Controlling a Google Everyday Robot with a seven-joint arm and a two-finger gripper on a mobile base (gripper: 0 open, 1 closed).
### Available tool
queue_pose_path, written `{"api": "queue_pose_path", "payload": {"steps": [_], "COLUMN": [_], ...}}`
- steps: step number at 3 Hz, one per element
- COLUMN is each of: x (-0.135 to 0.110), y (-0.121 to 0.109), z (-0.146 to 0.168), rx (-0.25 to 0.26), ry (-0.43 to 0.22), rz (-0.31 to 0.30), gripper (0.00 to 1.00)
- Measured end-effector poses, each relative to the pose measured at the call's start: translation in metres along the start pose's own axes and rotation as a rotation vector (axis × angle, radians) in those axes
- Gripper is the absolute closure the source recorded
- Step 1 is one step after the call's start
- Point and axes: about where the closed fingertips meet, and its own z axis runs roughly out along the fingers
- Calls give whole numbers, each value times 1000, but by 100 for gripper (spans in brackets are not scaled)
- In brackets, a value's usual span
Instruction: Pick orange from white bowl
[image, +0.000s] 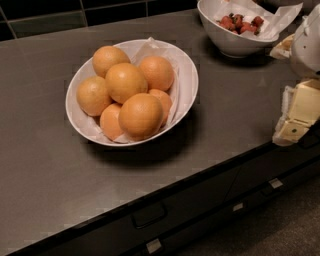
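Observation:
The white bowl (186, 75), wide, shallow and lined with crumpled white paper, sits on the dark countertop left of centre. It holds several oranges in a heap: one on top (125, 82), one at the front (141, 116), and others around them. My gripper (294, 122), cream-coloured, hangs at the right edge of the view over the counter's front edge. It is well to the right of the bowl, apart from it, and holds nothing that I can see. The white arm housing (307, 45) is above it.
A deeper, rounder white bowl (232, 44) with red fruit (241, 22) and paper stands at the back right. The dark counter (45, 165) ends in a front edge with drawers and handles (149, 215) below. Dark tiles line the back wall.

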Motion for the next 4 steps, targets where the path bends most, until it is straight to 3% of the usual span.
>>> {"api": "queue_pose_path", "payload": {"steps": [1, 2, 3, 4], "x": [-34, -71, -71, -97], "y": [-5, 6, 6, 12], "z": [-6, -7, -7, 7], "rx": [18, -24, -24, -26], "ry": [-26, -123, -123, -136], "rz": [-70, -151, -151, -151], "gripper": [0, 0, 0, 0]}}
